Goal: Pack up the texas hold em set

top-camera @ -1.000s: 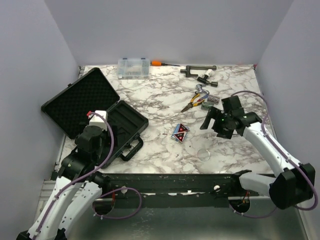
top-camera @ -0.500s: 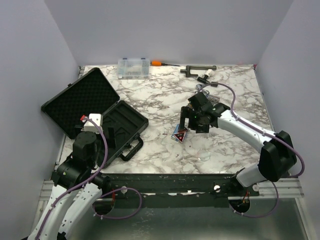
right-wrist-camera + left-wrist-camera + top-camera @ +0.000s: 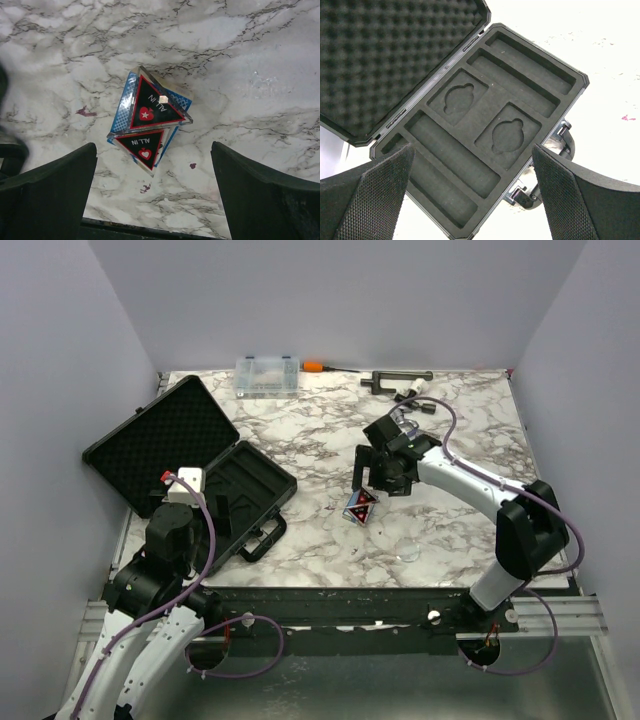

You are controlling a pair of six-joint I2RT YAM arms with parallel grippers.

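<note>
The black briefcase lies open at the left, foam lid up, its moulded tray bare. My left gripper is open above the tray's near corner, holding nothing. Two red-black "ALL IN" triangles rest on the blue-faced card deck on the marble. In the top view they lie mid-table. My right gripper is open just above them, with the stack between the open fingers and slightly ahead. A clear disc lies near the front edge. Small grey boxes sit beside the right arm.
A clear plastic compartment box, an orange-handled screwdriver and a black T-shaped tool lie along the back edge. Other hand tools are partly hidden behind the right arm. Grey walls enclose the table on three sides.
My right arm swung left from the table's right side and now hovers over the triangles and deck. My left gripper stayed over the case tray.
</note>
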